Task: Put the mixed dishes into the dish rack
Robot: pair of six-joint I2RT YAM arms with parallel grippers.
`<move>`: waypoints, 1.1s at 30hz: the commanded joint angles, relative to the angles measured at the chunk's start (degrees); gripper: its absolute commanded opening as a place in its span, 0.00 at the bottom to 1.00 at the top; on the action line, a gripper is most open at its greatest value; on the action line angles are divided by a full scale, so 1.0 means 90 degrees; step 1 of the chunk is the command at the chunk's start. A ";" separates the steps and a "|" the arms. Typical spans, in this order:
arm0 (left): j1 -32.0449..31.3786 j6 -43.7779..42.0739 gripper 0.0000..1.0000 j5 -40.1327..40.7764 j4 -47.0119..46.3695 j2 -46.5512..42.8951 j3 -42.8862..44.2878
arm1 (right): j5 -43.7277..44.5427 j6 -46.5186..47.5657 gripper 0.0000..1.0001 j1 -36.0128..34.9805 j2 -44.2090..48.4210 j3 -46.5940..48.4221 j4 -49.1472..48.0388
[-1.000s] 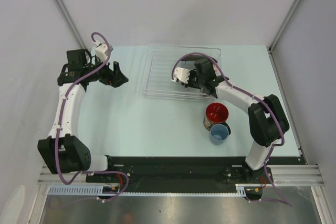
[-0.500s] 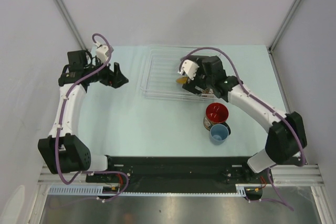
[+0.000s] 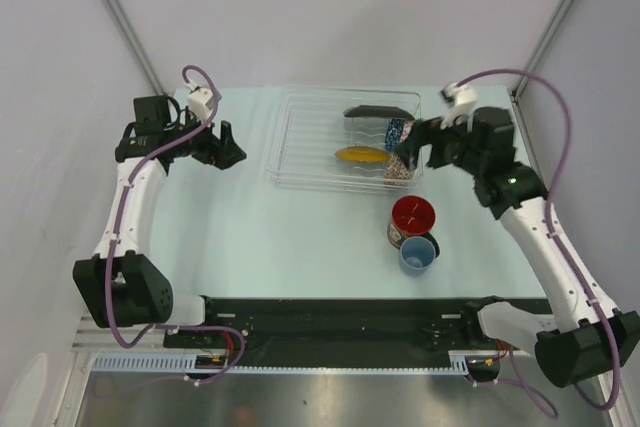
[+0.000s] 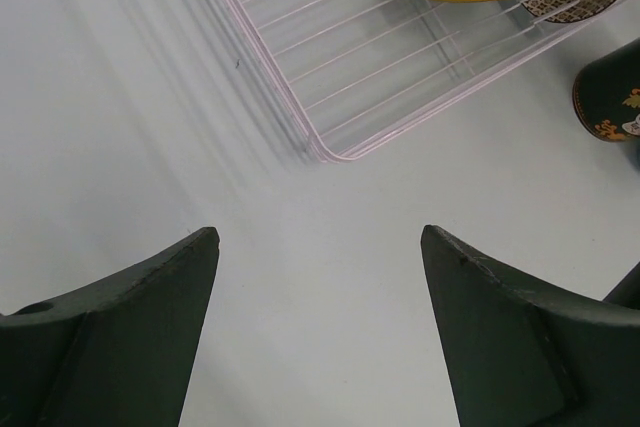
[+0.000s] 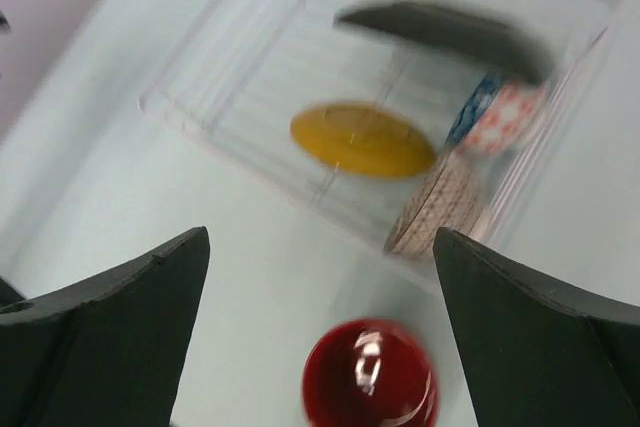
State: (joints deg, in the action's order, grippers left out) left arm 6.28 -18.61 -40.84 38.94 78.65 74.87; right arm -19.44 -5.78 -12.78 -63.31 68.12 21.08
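The clear dish rack holds a round yellow plate, a black square plate, a blue mosaic bowl and a small patterned bowl, all on edge. A red-inside cup and a light blue cup stand on the table in front of the rack's right end. My right gripper hangs open and empty above the rack's right edge; its view shows the yellow plate and red-inside cup blurred. My left gripper is open and empty, left of the rack.
The table's right edge and a metal post lie close behind the right arm. The left wrist view shows bare tabletop between my fingers and the rack's corner, with the dark outside of a cup at the right.
My right gripper opened, left the yellow plate standing in the rack, and pulled up and back to the right. The left arm has stayed still.
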 commanded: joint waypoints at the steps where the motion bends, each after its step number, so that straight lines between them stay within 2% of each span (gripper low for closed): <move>1: -0.0210 -0.0100 0.88 -0.0004 -0.0068 0.0001 0.0100 | 0.1988 -0.0188 1.00 -0.1567 0.0217 -0.0332 0.1563; 3: -0.0268 -0.0081 0.88 0.0036 -0.0127 -0.0057 0.0041 | 0.2150 -0.0334 1.00 -0.2085 0.0393 -0.0439 0.1778; 6: -0.0307 0.0007 0.88 0.0065 -0.0186 -0.0135 -0.0038 | 0.3074 -0.0471 1.00 -0.2825 0.0384 -0.0498 0.2188; 10: -0.0308 0.0046 0.88 0.0133 -0.0264 -0.0331 -0.0184 | 0.3644 -0.0490 1.00 -0.3541 0.0325 -0.0566 0.2521; 17: -0.0308 0.0046 0.88 0.0182 -0.0293 -0.0428 -0.0302 | 0.3781 -0.0510 0.99 -0.3717 0.0013 -0.0771 0.2667; 25: -0.0308 0.0027 0.88 0.0211 -0.0303 -0.0399 -0.0272 | 0.3996 -0.0705 0.88 -0.3717 -0.0397 -0.1161 0.2502; 33: -0.0308 -0.0022 0.88 0.0251 -0.0264 -0.0429 -0.0272 | 0.3909 -0.0725 0.81 -0.3688 -0.0749 -0.1524 0.2277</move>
State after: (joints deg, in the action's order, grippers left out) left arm 3.70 -18.48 -38.52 37.78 76.82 72.38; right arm 15.14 -11.18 -46.02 -69.36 55.18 44.01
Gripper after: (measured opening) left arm 0.876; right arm 0.830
